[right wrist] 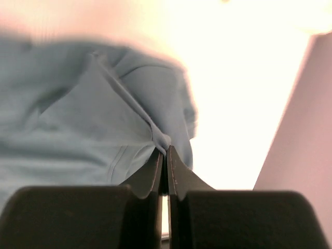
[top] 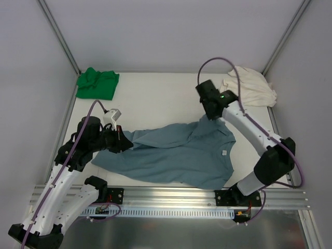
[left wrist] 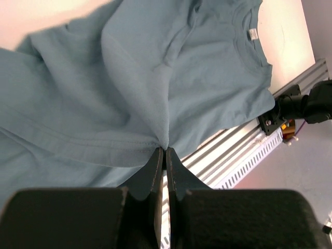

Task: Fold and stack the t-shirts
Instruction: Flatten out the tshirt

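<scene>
The left pincer (left wrist: pixel 164 150) and the right pincer (right wrist: pixel 166 148) each pinch the blue-grey t-shirt (top: pixel 176 153) (white neck tag (left wrist: pixel 253 34) unreadable).

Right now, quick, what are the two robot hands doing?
The left gripper is closed, pinching the blue-grey t-shirt.
The right gripper is closed, pinching the same shirt.

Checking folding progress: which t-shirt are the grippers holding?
The dusty blue-grey cloth t-shirt, spread out, pinched by the left gripper and right gripper. The bright green t-shirt and cream-white t-shirt lie untouched in far corners.
</scene>
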Robot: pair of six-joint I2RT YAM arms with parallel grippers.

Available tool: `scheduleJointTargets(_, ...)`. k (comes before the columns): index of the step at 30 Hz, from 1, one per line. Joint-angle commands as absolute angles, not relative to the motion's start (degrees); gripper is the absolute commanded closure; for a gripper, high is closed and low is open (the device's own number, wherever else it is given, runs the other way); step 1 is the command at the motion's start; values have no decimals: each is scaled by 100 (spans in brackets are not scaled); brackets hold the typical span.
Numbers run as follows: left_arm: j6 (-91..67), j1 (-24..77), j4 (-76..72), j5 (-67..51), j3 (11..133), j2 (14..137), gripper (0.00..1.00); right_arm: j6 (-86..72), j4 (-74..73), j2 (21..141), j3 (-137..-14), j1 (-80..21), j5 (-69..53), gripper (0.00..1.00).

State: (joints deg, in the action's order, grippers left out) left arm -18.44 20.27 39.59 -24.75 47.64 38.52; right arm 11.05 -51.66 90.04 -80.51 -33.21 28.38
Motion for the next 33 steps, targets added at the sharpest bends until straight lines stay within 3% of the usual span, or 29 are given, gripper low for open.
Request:
scheduleJointTargets(1,-1565,2048,3858,-2181,5404,4007,100,1116,-5607,8403,-9311,-2710,3427,100)
scheduleJointTargets(6,-1231,2048,4156,-1794,6360,4543,100,1108,-5984,8367,-11002,-1795,3183,99)
scheduleJointTargets(13,-862,2048,4552,-836,7557,4825,100,897,-5959,7946,-11847,-608,2787,99)
scheduleJointTargets(25,-984,2048,4939,-641,9684,5325,100,545,-6064,7347,-12753,-501,1978,100)
scheduleJointTargets(33,-976,2048,4835,-949,9826,6213,100,439,-5880,8085,-12322,-449,1345,100)
